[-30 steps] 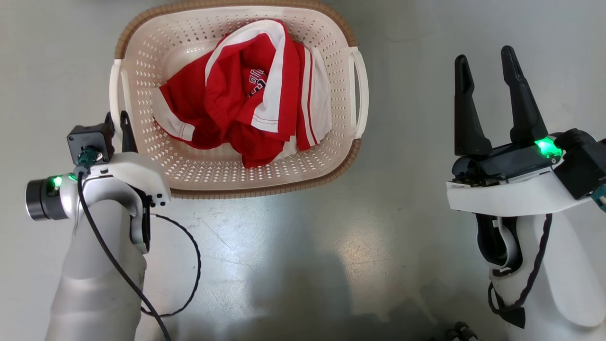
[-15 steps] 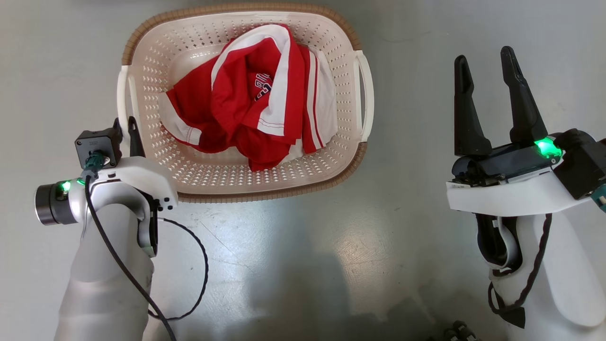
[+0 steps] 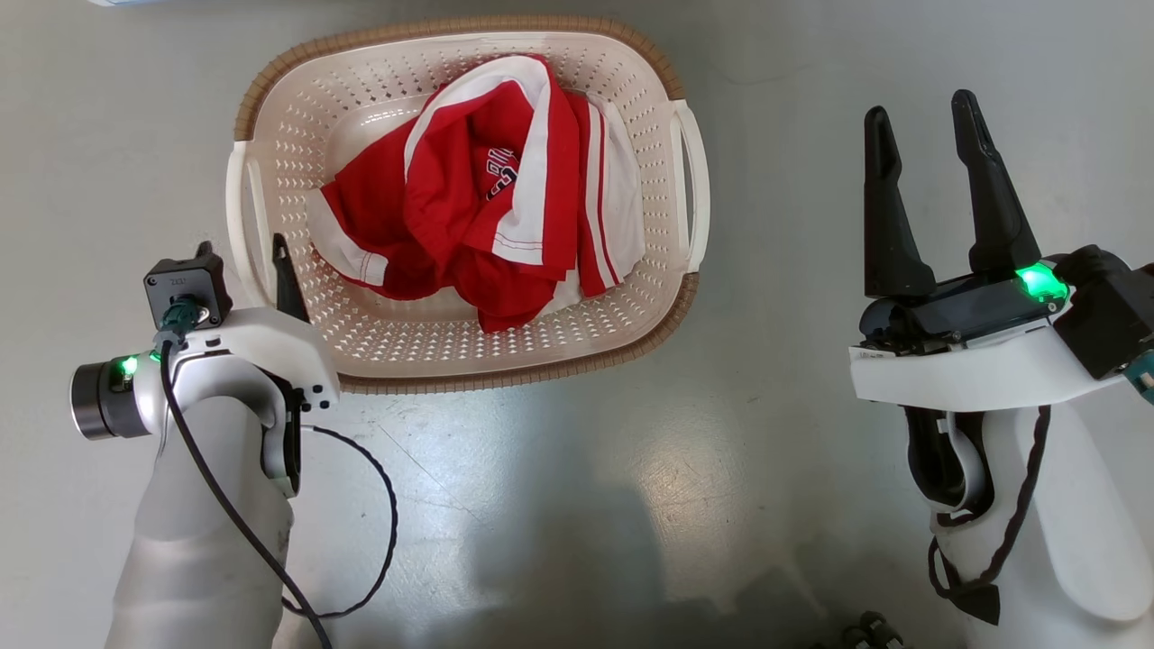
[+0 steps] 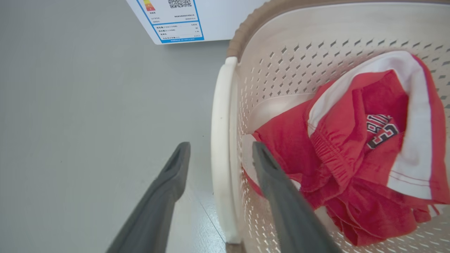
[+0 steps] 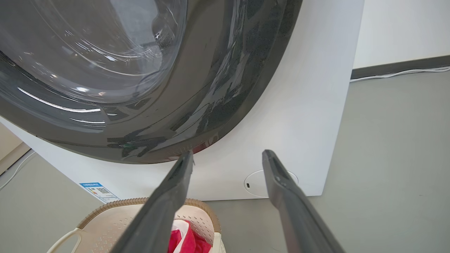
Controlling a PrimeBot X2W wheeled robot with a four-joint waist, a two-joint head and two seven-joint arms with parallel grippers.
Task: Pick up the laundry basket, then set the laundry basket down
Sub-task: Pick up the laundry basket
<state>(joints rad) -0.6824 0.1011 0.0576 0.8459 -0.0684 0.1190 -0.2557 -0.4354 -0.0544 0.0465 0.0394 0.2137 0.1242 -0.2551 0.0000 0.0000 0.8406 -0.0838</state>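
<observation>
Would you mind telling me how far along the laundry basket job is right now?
Done, it seems: the laundry basket sits on the floor. In hand: the left gripper, shut on the left handle a second ago, now straddles it open. Left: drawing that arm clear. The right gripper waits open, aside.

Label [image 4: 174, 21] print too small to read; laundry basket [image 4: 281, 70] cut off at edges.
</observation>
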